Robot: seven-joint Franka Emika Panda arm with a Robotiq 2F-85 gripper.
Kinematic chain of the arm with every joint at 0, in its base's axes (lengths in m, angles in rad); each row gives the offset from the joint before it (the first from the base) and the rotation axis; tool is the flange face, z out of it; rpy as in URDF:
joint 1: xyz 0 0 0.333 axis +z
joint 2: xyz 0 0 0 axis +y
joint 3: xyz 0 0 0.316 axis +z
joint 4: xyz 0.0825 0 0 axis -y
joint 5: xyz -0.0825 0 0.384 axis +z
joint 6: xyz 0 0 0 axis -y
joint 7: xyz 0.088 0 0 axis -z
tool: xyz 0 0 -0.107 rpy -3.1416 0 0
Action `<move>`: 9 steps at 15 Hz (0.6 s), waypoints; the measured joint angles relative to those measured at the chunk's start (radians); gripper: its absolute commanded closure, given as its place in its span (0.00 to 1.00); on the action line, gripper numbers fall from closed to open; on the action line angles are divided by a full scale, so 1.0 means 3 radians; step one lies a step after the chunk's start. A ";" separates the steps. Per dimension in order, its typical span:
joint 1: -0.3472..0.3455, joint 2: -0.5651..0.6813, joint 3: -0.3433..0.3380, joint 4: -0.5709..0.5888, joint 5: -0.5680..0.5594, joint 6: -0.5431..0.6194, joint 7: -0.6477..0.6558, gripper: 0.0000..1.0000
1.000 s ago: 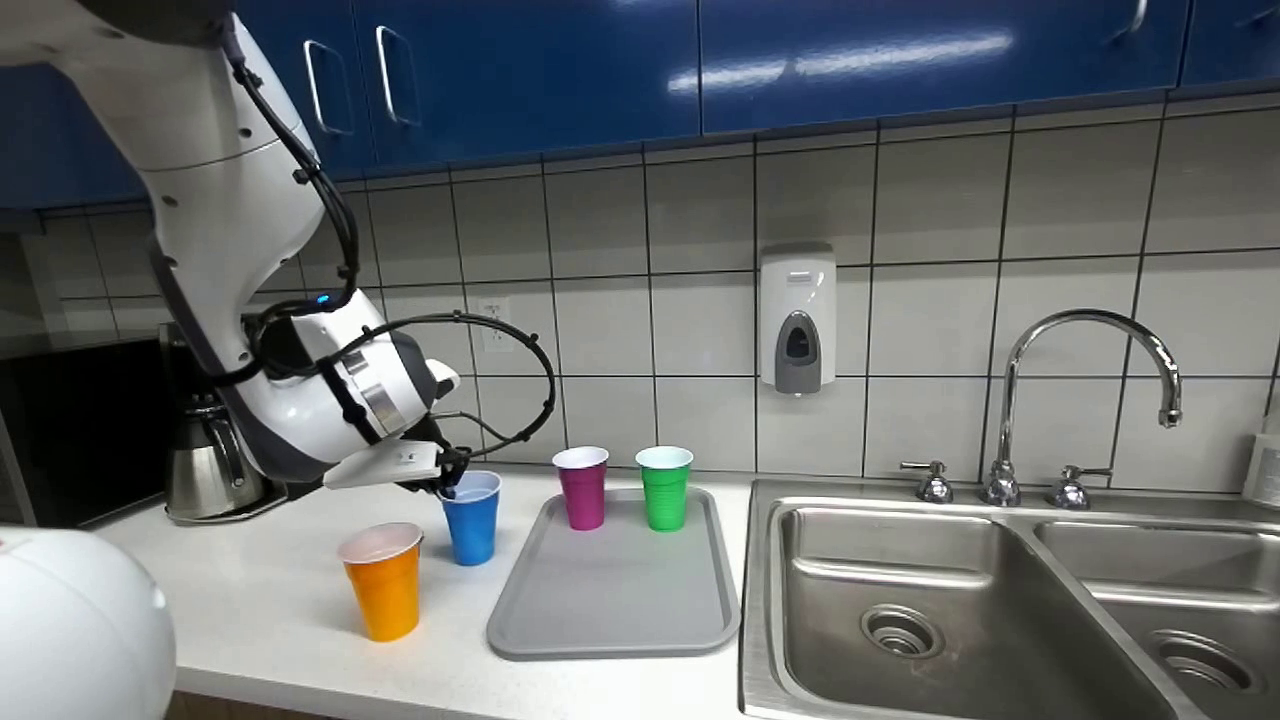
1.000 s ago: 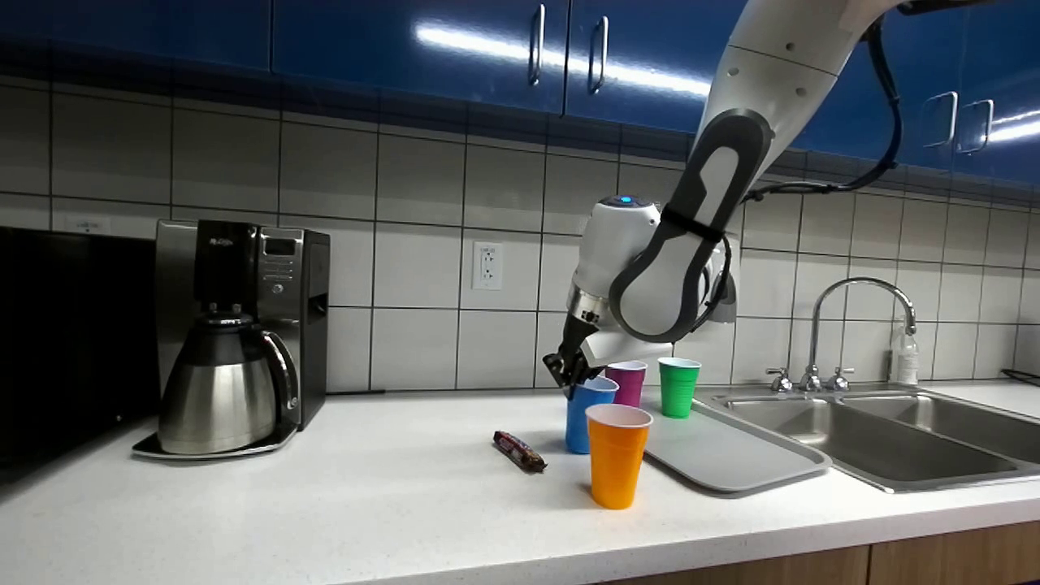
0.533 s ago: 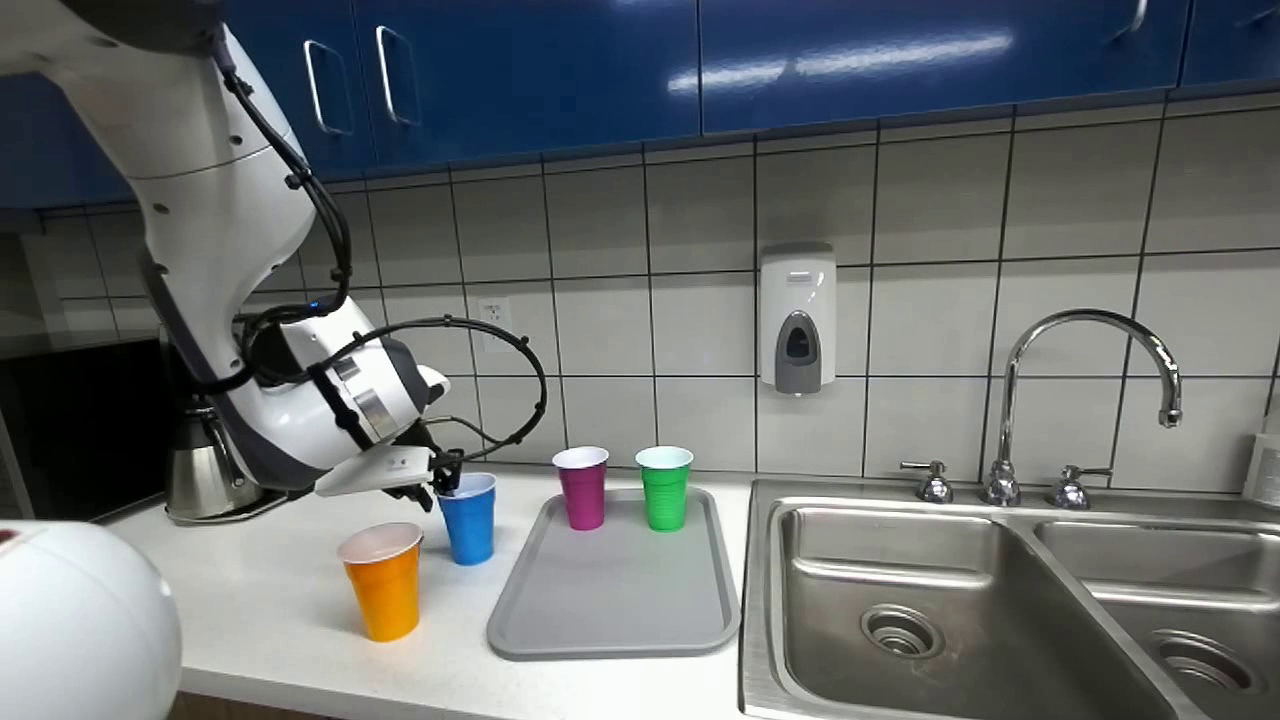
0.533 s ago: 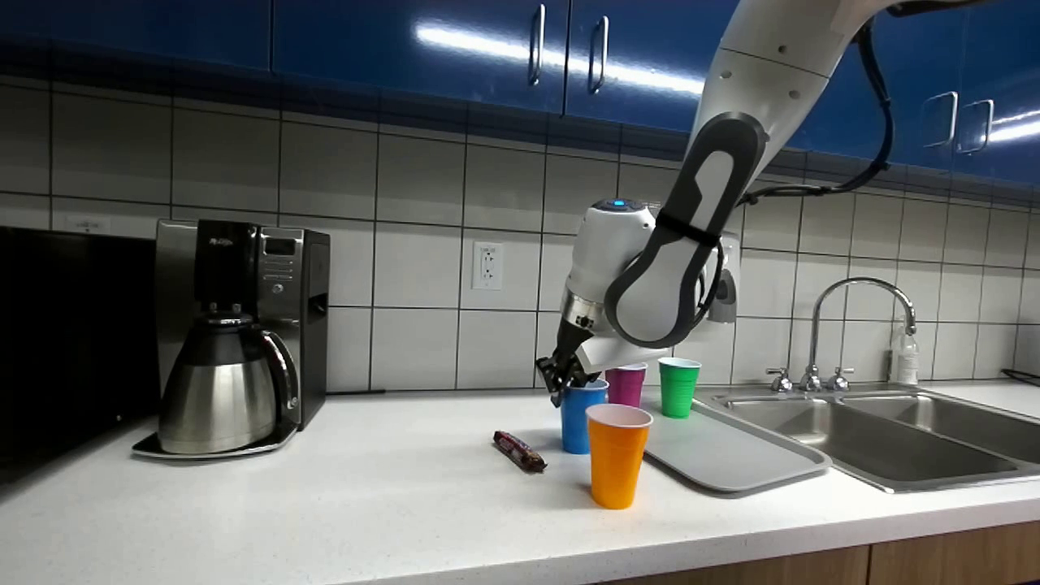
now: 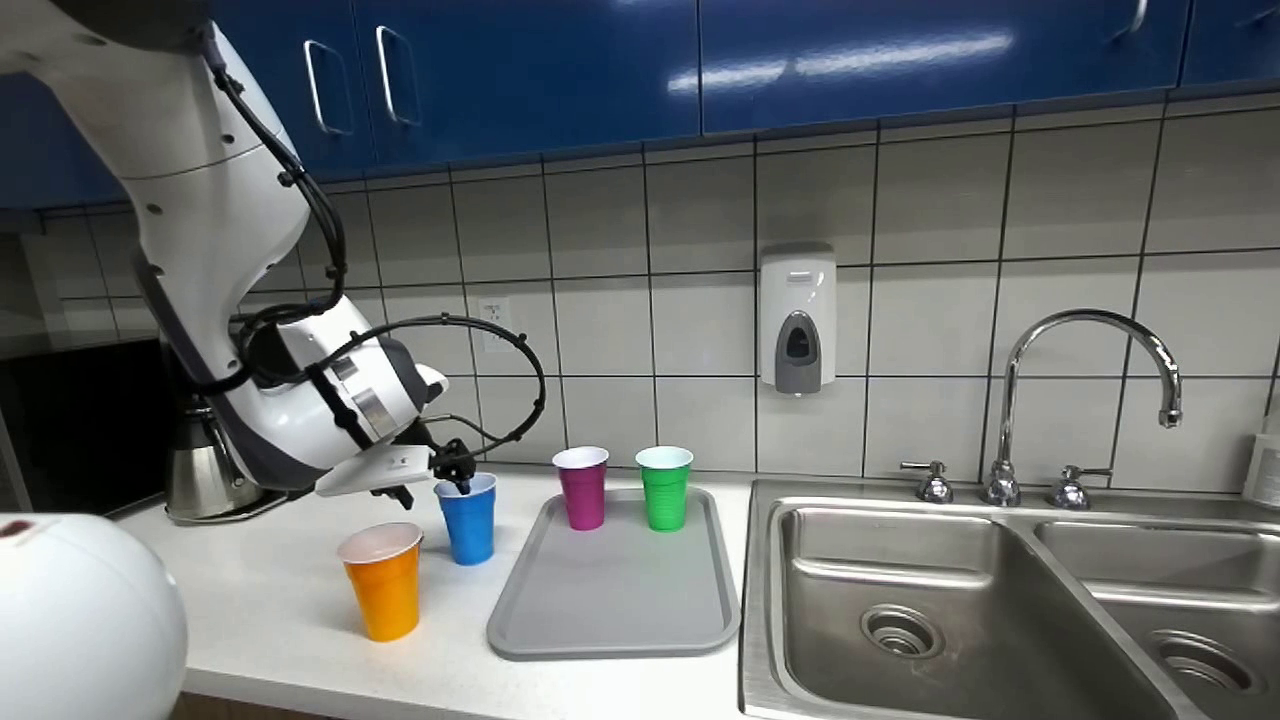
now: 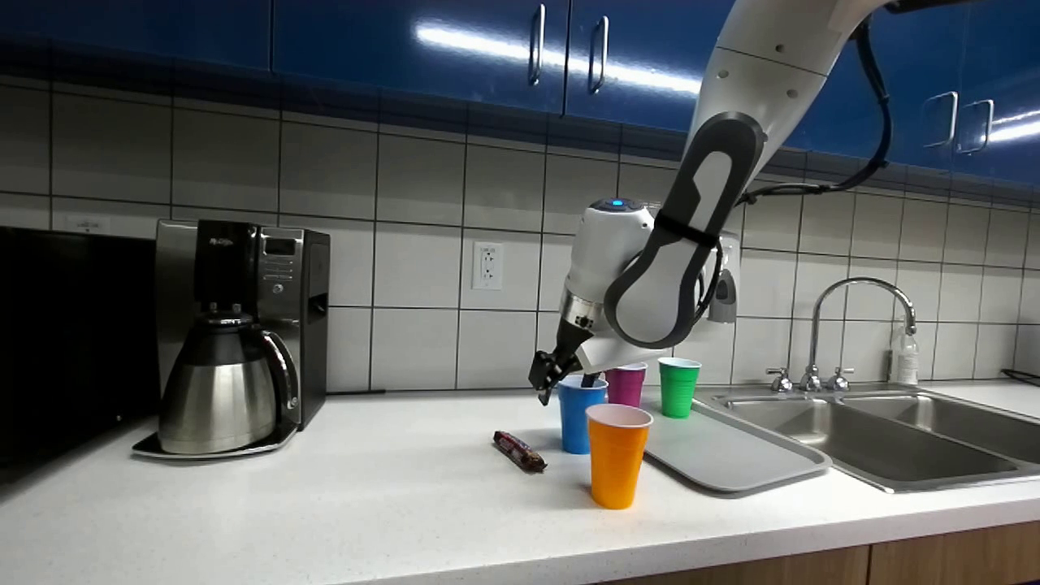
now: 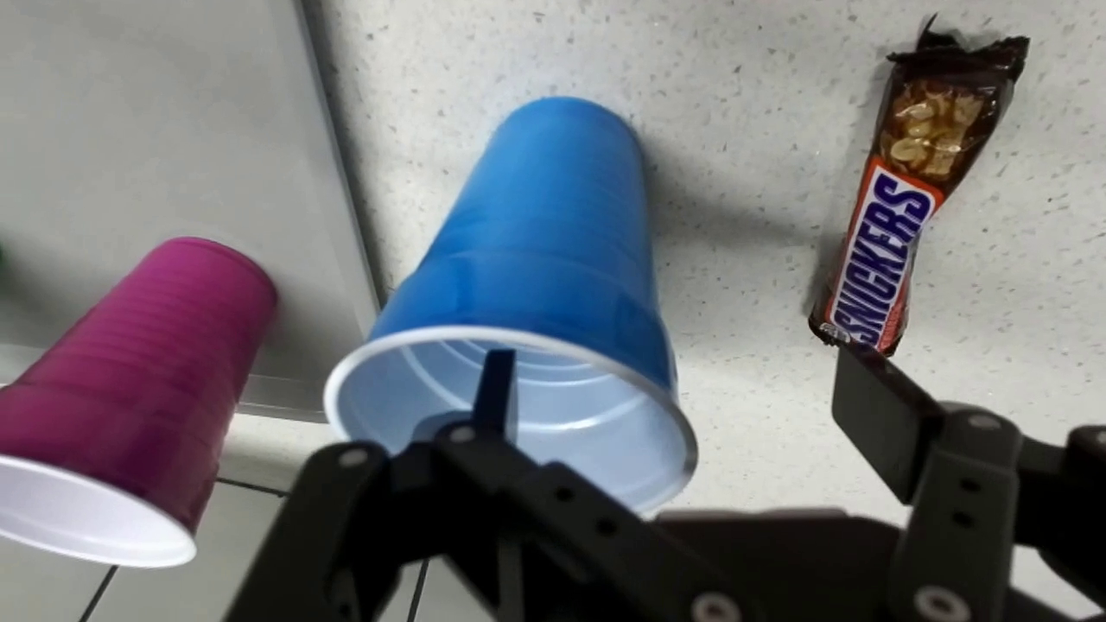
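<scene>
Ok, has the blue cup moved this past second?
Yes, slightly: in both exterior views the blue cup shifted left at the rim, away from the gray tray.

There are four cups (image 7: 553, 242), one tray (image 5: 620, 590), one chocolate bar (image 7: 890, 216) and two basins (image 5: 840, 600)

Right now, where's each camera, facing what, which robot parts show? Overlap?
An exterior view: in front of the counter, facing tiled wall and sink; arm, picture left.
An exterior view: also in front, facing that wall, coffee maker left, arm right.
Wrist view: at arm's end, looking down at blue cup and candy bar; open gripper, bottom.
Both exterior views share tray, orange cup, sink.
</scene>
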 measured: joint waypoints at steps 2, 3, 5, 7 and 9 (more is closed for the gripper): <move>0.0047 -0.0003 -0.0065 0.0000 0.0000 0.0043 0.0000 0.00; 0.0074 -0.0006 -0.0105 0.0000 0.0000 0.0077 0.0001 0.00; 0.0122 -0.0023 -0.0179 -0.0002 0.0000 0.0147 0.0002 0.00; 0.0193 -0.0054 -0.0279 -0.0011 0.0000 0.0232 0.0003 0.00; 0.0277 -0.0088 -0.0395 -0.0023 0.0000 0.0311 0.0003 0.00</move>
